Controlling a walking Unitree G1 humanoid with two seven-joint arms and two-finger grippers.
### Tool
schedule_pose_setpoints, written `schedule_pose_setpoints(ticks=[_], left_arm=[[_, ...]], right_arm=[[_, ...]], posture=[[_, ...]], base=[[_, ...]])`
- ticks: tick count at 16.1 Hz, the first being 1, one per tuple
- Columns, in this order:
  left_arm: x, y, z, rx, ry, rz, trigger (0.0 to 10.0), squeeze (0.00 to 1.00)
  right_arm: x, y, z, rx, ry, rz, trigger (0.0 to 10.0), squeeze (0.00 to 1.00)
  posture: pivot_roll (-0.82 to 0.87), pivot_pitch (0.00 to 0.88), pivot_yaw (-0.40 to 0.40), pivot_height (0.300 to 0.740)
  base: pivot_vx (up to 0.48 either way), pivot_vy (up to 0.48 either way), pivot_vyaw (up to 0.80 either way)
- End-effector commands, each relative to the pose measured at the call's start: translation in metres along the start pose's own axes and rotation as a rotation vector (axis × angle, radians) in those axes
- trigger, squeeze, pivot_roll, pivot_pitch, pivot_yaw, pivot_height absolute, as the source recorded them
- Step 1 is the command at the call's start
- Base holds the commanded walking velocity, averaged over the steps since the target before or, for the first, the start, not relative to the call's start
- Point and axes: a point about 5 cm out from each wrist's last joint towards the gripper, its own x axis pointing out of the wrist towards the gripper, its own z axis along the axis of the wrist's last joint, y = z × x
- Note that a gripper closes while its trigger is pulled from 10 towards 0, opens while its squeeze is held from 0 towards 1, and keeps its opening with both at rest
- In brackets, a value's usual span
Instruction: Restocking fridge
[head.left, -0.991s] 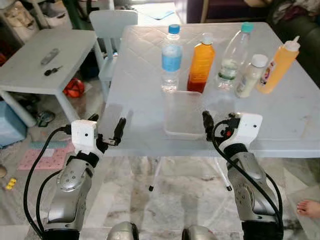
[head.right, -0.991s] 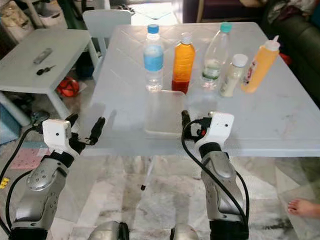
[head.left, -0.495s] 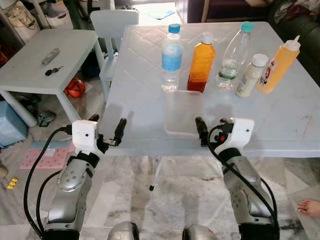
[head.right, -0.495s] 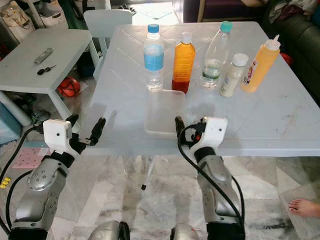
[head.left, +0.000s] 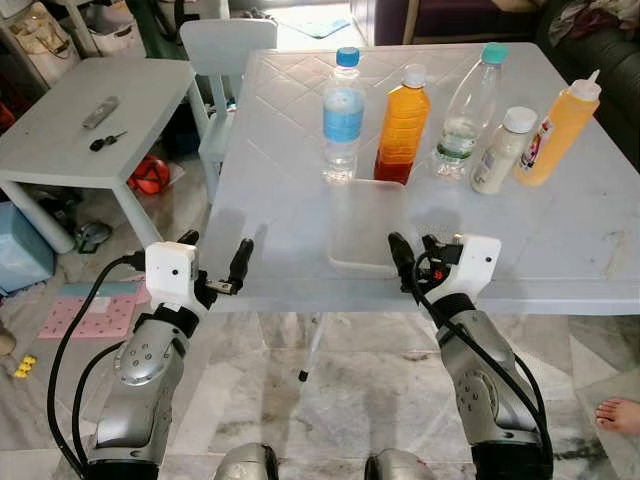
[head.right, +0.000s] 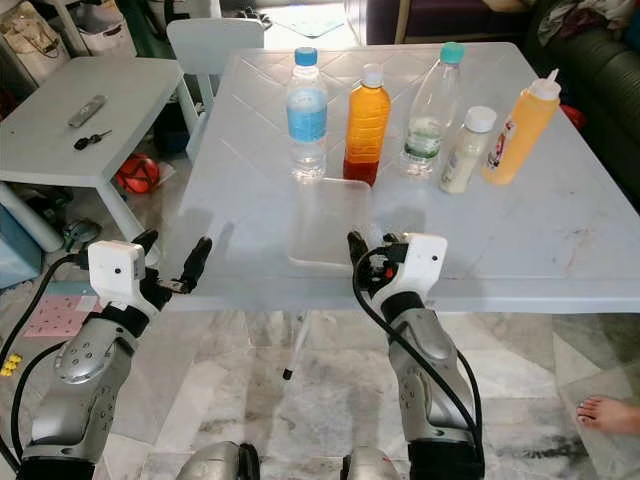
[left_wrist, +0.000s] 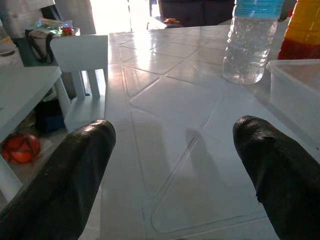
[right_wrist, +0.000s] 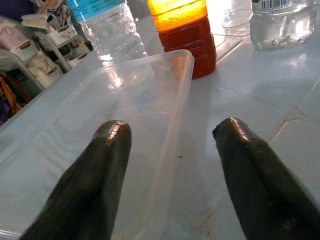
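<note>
Right gripper (head.left: 408, 262) is reaching, fingers spread, at the near right corner of the clear plastic container (head.left: 366, 226) on the white table (head.left: 560, 250).

Its fingers are straddling the container's right wall, so the pickup step looks to be in hand; next it needs to close on that wall. Just beyond stand a water bottle (head.left: 343, 116) and an orange juice bottle (head.left: 402, 126). Left gripper (head.left: 215, 262) is hovering agape at the table's edge.

bottle labels (head.left: 343, 117) too small and blurred, no text readable anywhere
</note>
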Motion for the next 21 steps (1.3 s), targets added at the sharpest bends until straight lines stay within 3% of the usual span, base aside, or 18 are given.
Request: schedule_pose_setpoints(ticks=[1, 2, 3, 12, 18, 21], left_arm=[[-0.002, 0.000, 0.000, 0.024, 0.003, -0.010, 10.0, 0.00], [-0.002, 0.000, 0.000, 0.025, 0.002, -0.011, 10.0, 0.00], [-0.002, -0.001, 0.000, 0.026, 0.003, -0.013, 10.0, 0.00], [0.000, -0.002, 0.000, 0.020, 0.001, -0.011, 10.0, 0.00], [0.000, -0.002, 0.000, 0.027, -0.002, -0.011, 10.0, 0.00], [0.002, -0.002, 0.001, 0.028, -0.007, -0.004, 10.0, 0.00]], right_arm=[[0.001, 0.001, -0.003, 0.013, 0.016, -0.004, 0.2, 0.00], [0.001, 0.001, -0.003, 0.019, 0.017, -0.005, 0.5, 0.00], [0.002, 0.002, -0.005, 0.040, 0.020, 0.000, 0.0, 0.00], [0.002, -0.003, -0.012, 0.229, 0.068, -0.040, 0.0, 0.00], [0.002, -0.007, -0.010, 0.255, 0.064, -0.077, 0.0, 0.00], [0.006, 0.001, 0.001, 0.260, 0.032, -0.052, 0.0, 0.00]], posture=[[-0.03, 0.079, 0.064, 0.740], [-0.03, 0.080, 0.065, 0.740], [-0.04, 0.080, 0.066, 0.740], [-0.04, 0.080, 0.062, 0.740], [-0.04, 0.079, 0.060, 0.740], [-0.04, 0.077, 0.053, 0.740]], base=[[0.000, 0.000, 0.00], [0.000, 0.000, 0.00], [0.000, 0.000, 0.00], [0.000, 0.000, 0.00], [0.000, 0.000, 0.00], [0.000, 0.000, 0.00]])
